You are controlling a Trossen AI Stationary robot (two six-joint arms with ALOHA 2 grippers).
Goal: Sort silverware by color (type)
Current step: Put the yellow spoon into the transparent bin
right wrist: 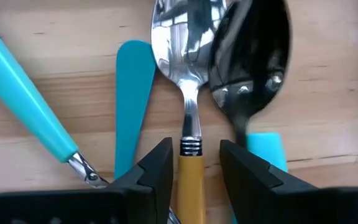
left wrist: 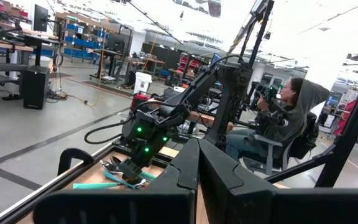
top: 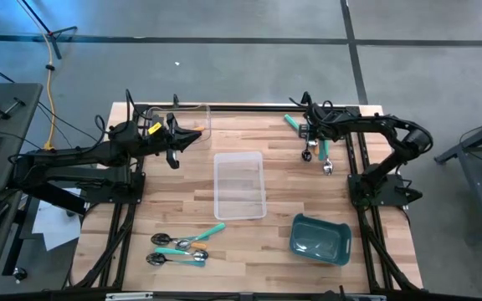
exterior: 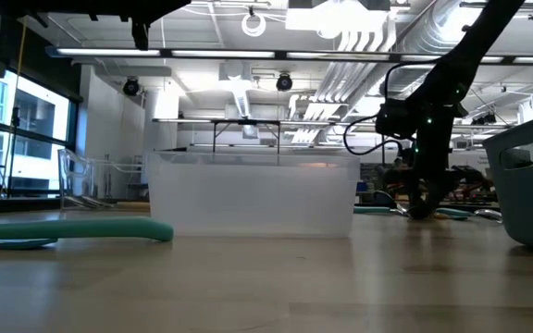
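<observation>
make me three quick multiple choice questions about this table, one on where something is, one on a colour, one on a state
1. Where does the teal bin sit relative to the clear tray?
A. Diagonally off the tray's corner, toward the right arm
B. Inside the tray
C. Beside the left arm's base

2. What colour is the handle between the right tool fingers?
A. Green
B. Orange
C. Teal

3. How is the left tool?
A. Wide open
B. Holding a spoon
C. Shut, holding nothing

Answers:
1. A, the high view shows the bin diagonally off the tray's corner on the right arm's side.
2. B, the right wrist view shows the orange-handled spoon between the fingers.
3. C, the left wrist view shows its fingers together with nothing between them.
</observation>
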